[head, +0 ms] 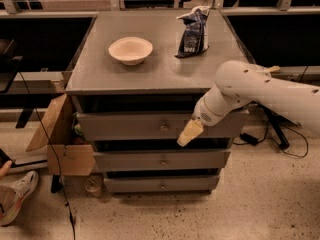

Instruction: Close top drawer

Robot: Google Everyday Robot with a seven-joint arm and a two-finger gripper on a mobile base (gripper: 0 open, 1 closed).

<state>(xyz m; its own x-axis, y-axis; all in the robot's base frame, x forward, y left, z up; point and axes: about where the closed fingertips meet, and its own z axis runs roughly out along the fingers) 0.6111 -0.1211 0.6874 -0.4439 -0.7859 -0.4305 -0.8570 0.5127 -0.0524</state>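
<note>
We count drawers: 3, the top drawer (pixel 125 126) plus 2 lower drawers (pixel 130 160) | knobs (pixel 163 127): 3, one per front | bowl (pixel 130 50): 1 | bag (pixel 193 25): 1 | cardboard box (pixel 62 140): 1 | shoe (pixel 17 196): 1 | gripper (pixel 189 133): 1, at the top drawer's front, right of its knob

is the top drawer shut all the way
No, the top drawer juts out past the cabinet top, dark gap showing above it, with the end effector at its front right of the knob.
</note>
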